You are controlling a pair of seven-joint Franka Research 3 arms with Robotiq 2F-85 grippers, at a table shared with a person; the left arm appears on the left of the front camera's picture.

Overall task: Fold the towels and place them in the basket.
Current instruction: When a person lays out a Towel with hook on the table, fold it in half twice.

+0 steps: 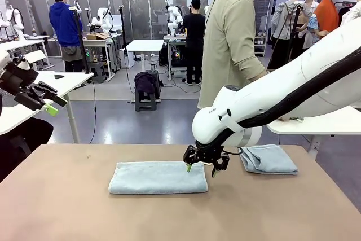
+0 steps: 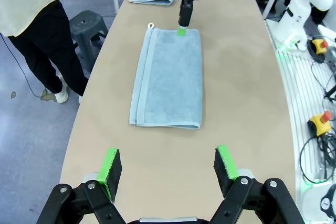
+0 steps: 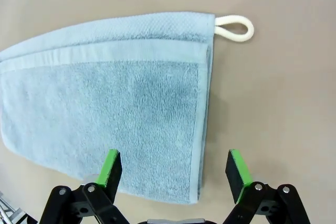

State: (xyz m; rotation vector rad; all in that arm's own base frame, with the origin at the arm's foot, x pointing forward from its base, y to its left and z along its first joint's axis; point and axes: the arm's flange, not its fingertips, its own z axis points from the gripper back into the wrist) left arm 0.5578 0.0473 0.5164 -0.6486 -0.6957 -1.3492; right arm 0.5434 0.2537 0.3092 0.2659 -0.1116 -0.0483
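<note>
Pale blue-grey terry towel lying flat at lower centre of the front view, folded into a long rectangle, nap soft and fuzzy, a smoother woven band along 1 long edge. Small cream loop at its corner, upper right of the right wrist view, resting on the table. 2nd towel, same cloth, folded smaller and a little rumpled, at centre right of the front view, apart from the 1st. Both on a smooth matte tan table with rounded edge.

Right gripper just above the 1st towel's right end, jaws spread wide, 1 green pad over the cloth, the other over bare table, holding nothing. Left gripper at the bottom of the left wrist view, jaws wide, empty, above bare table.

Person in a beige shirt standing at top centre of the front view.
</note>
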